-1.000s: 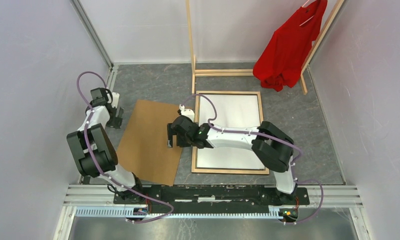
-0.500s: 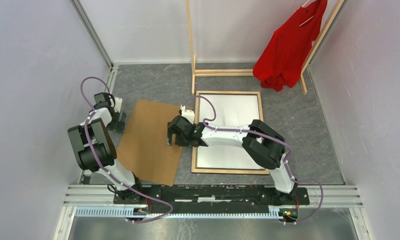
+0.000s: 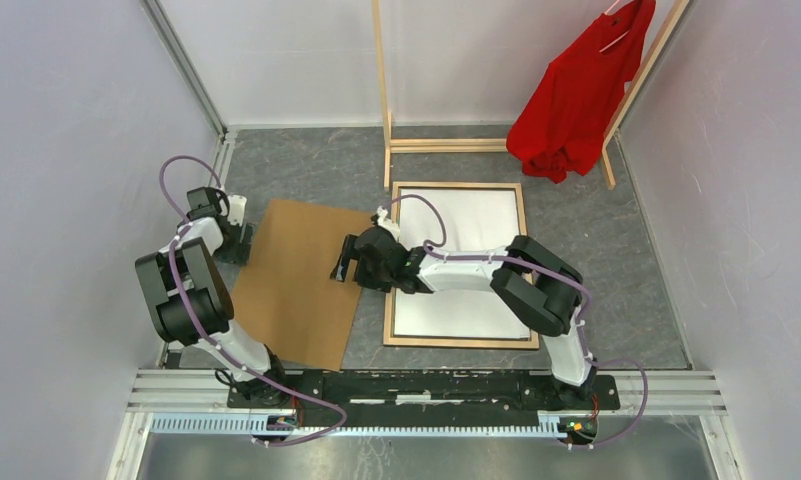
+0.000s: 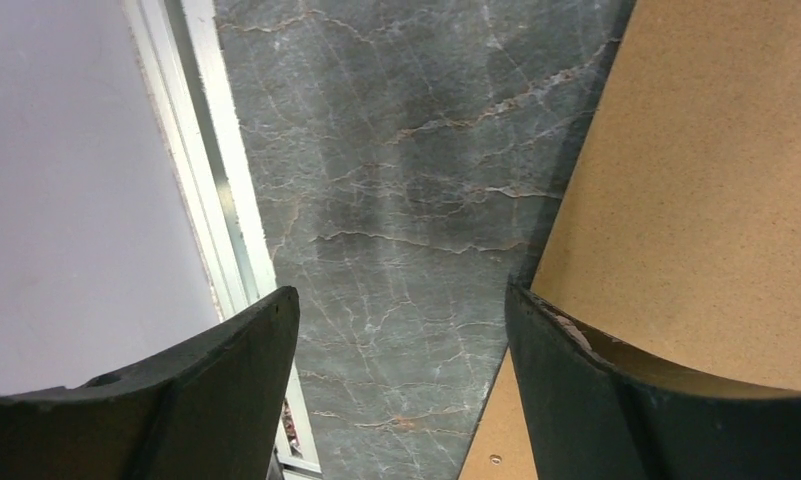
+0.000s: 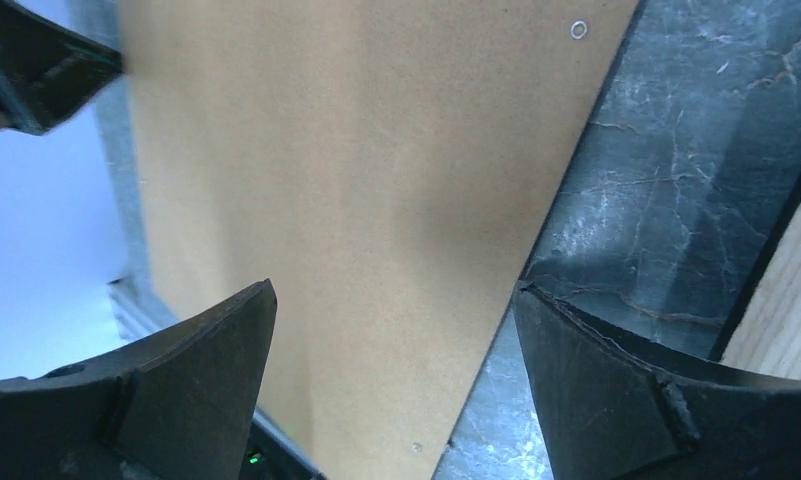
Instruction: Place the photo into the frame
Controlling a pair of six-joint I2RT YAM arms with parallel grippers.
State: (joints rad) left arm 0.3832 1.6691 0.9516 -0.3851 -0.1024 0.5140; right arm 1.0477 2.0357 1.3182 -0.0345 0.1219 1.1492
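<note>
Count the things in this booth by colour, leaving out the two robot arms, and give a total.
Brown: 1, the board.
White: 1, the photo, plain back up inside the frame.
Red: 1, the shirt.
Light wood: 2, the frame and the clothes rack.
Total: 5.

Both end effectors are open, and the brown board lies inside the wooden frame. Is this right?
No. The brown board lies on the table left of the frame, not inside it, as the top external view shows. The left end effector and the right end effector are open.
</note>
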